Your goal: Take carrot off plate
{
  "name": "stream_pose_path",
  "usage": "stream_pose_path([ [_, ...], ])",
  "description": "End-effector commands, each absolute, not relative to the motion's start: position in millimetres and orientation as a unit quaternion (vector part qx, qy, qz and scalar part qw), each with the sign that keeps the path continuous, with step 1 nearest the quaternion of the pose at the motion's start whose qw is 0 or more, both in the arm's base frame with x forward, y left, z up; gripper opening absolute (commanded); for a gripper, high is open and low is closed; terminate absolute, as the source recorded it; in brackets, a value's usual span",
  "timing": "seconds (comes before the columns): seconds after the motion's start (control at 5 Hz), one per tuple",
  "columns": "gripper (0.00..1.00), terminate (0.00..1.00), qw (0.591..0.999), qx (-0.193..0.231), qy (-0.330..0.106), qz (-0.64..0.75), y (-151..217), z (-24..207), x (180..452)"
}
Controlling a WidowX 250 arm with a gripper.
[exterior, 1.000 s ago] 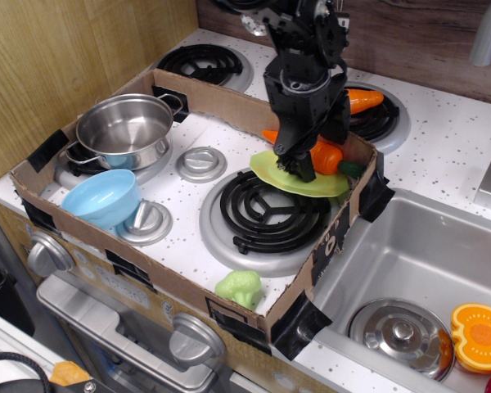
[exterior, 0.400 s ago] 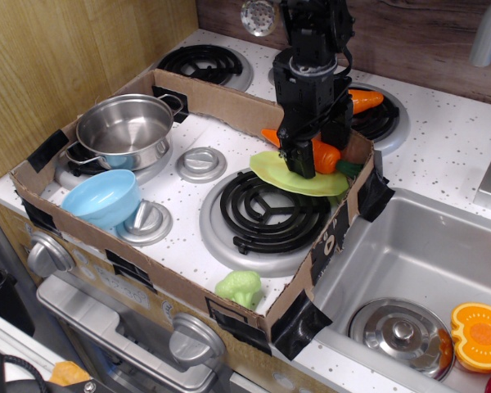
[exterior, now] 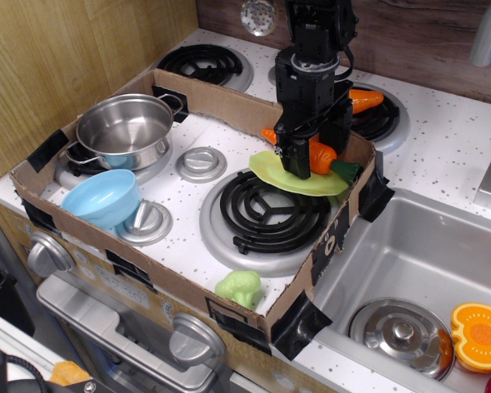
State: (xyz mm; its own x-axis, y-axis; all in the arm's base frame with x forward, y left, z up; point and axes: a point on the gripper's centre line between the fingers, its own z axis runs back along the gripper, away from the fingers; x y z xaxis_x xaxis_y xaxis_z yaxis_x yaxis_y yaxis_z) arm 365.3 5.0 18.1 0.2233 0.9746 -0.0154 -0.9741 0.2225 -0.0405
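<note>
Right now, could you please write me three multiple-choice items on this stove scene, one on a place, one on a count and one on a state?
1. Where does the long carrot lie?
A. On the plate
B. In the blue bowl
C. In the sink

2. How many orange carrots show?
A. One
B. Two
C. Four

3. What does the steel pot hold?
A. Broccoli
B. A carrot
C. Nothing visible

Answers:
1. A: its orange body rests on the yellow-green plate, under the gripper.
2. B: the long one on the plate and a shorter carrot on the back burner.
3. C: its inside shows only bare metal; the broccoli sits inside the cardboard wall.
</note>
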Motion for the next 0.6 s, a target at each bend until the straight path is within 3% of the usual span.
stream_pose_path([
  [0.0,0.00,0.00,0.782,0.024,0.004,0.623,18.6,15.1,343.2],
  [0.2,0.00,0.00,0.776,0.034,-0.018,0.629,17.3,18.4,340.4],
  [0.4,0.00,0.00,0.784,0.012,-0.071,0.617,19.5,26.0,338.2],
])
